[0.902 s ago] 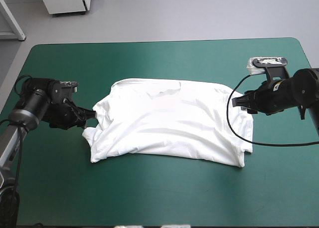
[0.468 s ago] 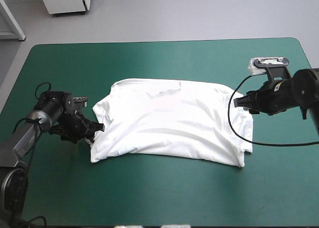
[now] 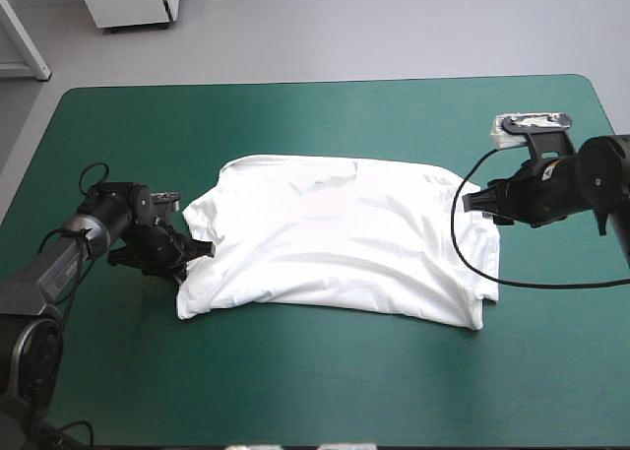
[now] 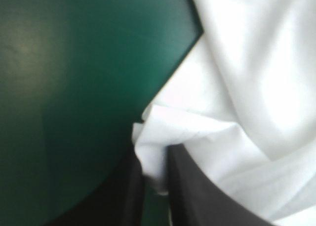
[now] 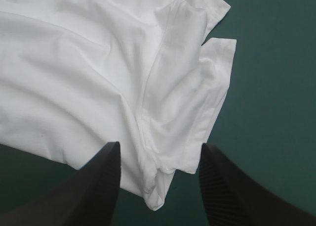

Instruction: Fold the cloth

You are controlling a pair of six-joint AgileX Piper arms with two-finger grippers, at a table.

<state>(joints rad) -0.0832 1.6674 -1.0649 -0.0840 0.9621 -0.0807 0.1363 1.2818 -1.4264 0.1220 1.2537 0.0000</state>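
The left gripper (image 4: 154,161), with its 2 broad black fin-shaped fingers, is seen clamped almost together on a small bunched fold of the white short-sleeved fabric T-shirt (image 3: 335,238), at the garment's left edge, toward its near corner. The T-shirt is spread nearly flat, with shallow wrinkles, across the middle of the table's teal-green cover (image 3: 295,115), and its right side lies under the right gripper (image 5: 158,154). There the 2 black fingers are held wide apart over the right sleeve and side hem, with nothing pinched between them. A fold is judged to be in preparation, with only 1 side secured. Several faults could be expected from here. The thin pinch at the left could be pulled free if that arm is lifted sharply. The T-shirt could be dragged and skewed across the cover if the left arm is moved before the right side is gripped. Only a single layer, or the loose sleeve flap, could be caught when the right fingers are brought together, so that a crooked crease would be left.
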